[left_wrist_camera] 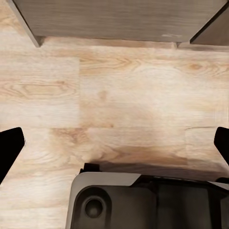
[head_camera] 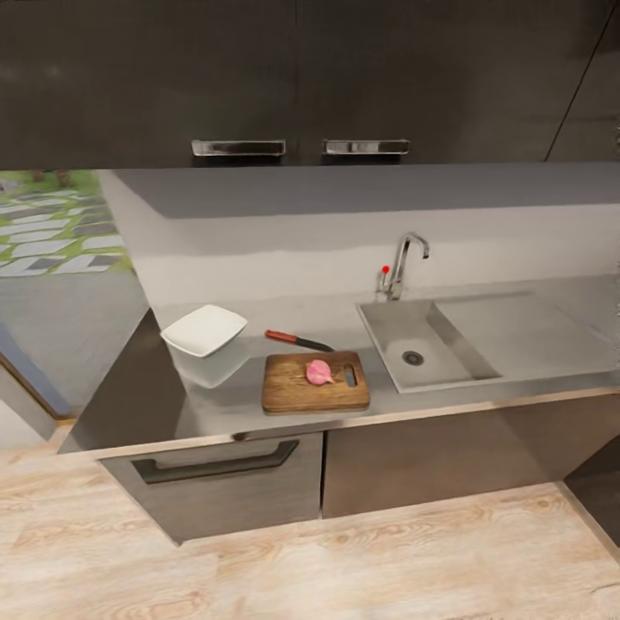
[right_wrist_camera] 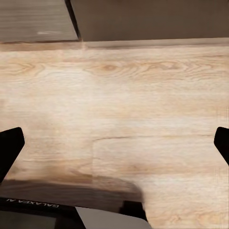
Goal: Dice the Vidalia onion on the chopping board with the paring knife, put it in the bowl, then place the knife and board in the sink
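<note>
The pinkish rounded Vidalia onion (head_camera: 319,372) lies on the dark wood-grain chopping board (head_camera: 297,389), beside its oval slot. Beyond the board rests the red-handled paring knife (head_camera: 297,340); the squarish white bowl (head_camera: 204,330) sits to its left, the matte grey sink (head_camera: 426,344) to its right, all on the glossy surface (head_camera: 215,409). Both sets of jaws, left (left_wrist_camera: 114,143) and right (right_wrist_camera: 114,143), gape wide over pale plank floor (head_camera: 344,568).
</note>
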